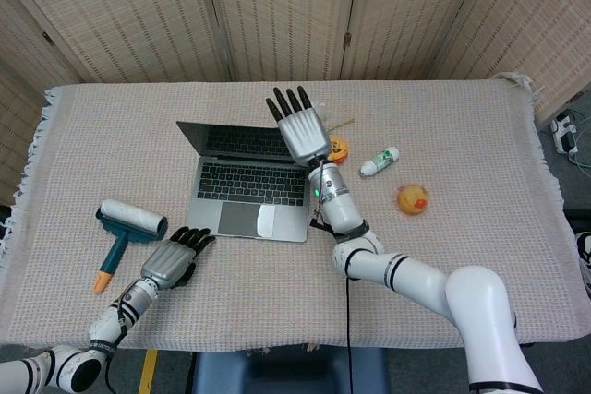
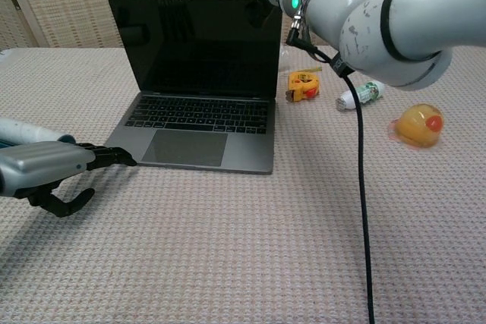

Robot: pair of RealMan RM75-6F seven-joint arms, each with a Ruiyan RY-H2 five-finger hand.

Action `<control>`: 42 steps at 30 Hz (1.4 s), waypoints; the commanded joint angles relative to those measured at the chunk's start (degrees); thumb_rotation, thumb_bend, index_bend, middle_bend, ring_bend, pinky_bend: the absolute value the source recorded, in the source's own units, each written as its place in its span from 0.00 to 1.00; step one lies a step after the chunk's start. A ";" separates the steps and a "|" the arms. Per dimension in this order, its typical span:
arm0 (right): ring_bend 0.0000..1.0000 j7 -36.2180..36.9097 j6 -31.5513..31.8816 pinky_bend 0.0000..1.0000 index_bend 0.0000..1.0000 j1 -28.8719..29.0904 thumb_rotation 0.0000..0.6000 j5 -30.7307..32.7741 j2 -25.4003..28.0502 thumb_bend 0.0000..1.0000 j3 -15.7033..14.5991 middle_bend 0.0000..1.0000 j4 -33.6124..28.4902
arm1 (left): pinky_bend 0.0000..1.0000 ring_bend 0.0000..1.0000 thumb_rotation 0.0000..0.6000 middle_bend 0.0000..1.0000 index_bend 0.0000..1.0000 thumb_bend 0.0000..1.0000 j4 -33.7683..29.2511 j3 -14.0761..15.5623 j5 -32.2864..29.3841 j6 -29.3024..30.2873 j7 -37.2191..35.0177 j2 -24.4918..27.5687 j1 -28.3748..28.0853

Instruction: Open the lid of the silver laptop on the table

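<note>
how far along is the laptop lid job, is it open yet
Done, by the look of it: the silver laptop stands open, screen upright and dark, keyboard and trackpad exposed. In hand: the right hand is at the lid's top edge, fingers extended; whether it touches is unclear. The left hand rests on the table by the front corner, holding nothing. Left: probably only withdrawing the right hand.
</note>
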 commanded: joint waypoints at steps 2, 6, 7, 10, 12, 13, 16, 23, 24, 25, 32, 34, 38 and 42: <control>0.00 0.38 -1.30 0.00 0.00 1.04 1.00 1.63 -0.45 0.64 0.38 0.00 2.67 | 0.00 0.00 1.00 0.09 0.01 0.74 -0.25 0.05 -0.19 0.14 0.23 0.11 -0.04; 0.00 0.38 -2.24 0.00 0.00 1.87 1.00 2.83 -1.15 0.64 0.35 0.00 5.87 | 0.00 0.00 1.00 0.09 0.01 0.74 -0.49 0.19 -0.48 0.29 0.44 0.22 -0.02; 0.00 0.38 -2.42 0.00 0.00 1.99 1.00 3.03 -1.24 0.63 0.33 0.00 6.45 | 0.00 0.00 1.00 0.09 0.01 0.74 -0.51 0.23 -0.49 0.34 0.48 0.24 -0.01; 0.00 0.38 -2.78 0.00 0.00 2.33 1.00 3.65 -1.40 0.63 0.34 0.00 8.05 | 0.00 0.00 1.00 0.09 0.01 0.74 -0.64 0.36 -0.49 0.52 0.60 0.28 0.03; 0.00 0.37 -2.98 0.00 0.00 2.49 1.00 4.08 -1.42 0.63 0.39 0.00 8.89 | 0.00 0.00 1.00 0.09 0.01 0.74 -0.67 0.41 -0.53 0.65 0.73 0.27 0.03; 0.00 0.32 -3.05 0.00 0.00 2.56 1.00 4.23 -1.41 0.63 0.38 0.00 9.24 | 0.00 0.00 1.00 0.09 0.01 0.74 -0.73 0.42 -0.58 0.64 0.75 0.30 0.02; 0.00 0.20 -3.16 0.00 0.00 2.77 1.00 4.87 -1.40 0.63 0.55 0.00 10.46 | 0.00 0.00 1.00 0.09 0.01 0.74 -0.88 0.41 -0.69 0.78 0.91 0.35 -0.02; 0.00 1.24 -2.79 0.00 0.00 2.14 1.00 5.46 -0.19 0.64 0.86 0.00 10.13 | 0.00 0.00 1.00 0.09 0.01 0.74 -1.59 0.55 -0.42 1.59 0.86 0.81 0.23; 0.00 2.07 -2.68 0.00 0.00 1.64 1.00 5.04 0.52 0.63 0.75 0.00 8.85 | 0.00 0.00 1.00 0.09 0.01 0.74 -1.77 0.53 -0.25 1.83 0.68 0.92 0.31; 0.00 3.14 -2.26 0.00 0.00 0.79 1.00 4.24 1.71 0.63 0.45 0.00 6.75 | 0.00 0.00 1.00 0.09 0.01 0.74 -2.04 0.50 0.10 2.24 0.39 1.11 0.44; 0.00 7.19 3.20 0.00 0.00 -7.30 1.00 -0.29 12.18 0.63 -2.43 0.00 -11.89 | 0.00 0.00 1.00 0.09 0.01 0.74 -4.56 0.25 3.18 5.44 -3.55 3.06 1.77; 0.00 7.87 4.44 0.00 0.00 -9.58 1.00 -0.55 15.24 0.63 -3.03 0.00 -17.18 | 0.00 0.00 1.00 0.09 0.01 0.74 -5.29 0.16 3.90 6.50 -4.23 3.78 2.19; 0.00 11.07 8.38 0.00 0.00 -16.27 1.00 -3.72 23.49 0.63 -5.54 0.00 -29.88 | 0.00 0.00 1.00 0.09 0.01 0.74 -8.09 -0.35 4.65 9.99 -5.03 6.82 3.75; 0.00 14.31 11.17 0.00 0.00 -21.75 1.00 -8.00 29.69 0.63 -8.81 0.00 -37.35 | 0.00 0.00 1.00 0.09 0.02 0.74 -10.28 -1.26 4.74 13.15 -6.86 9.49 5.36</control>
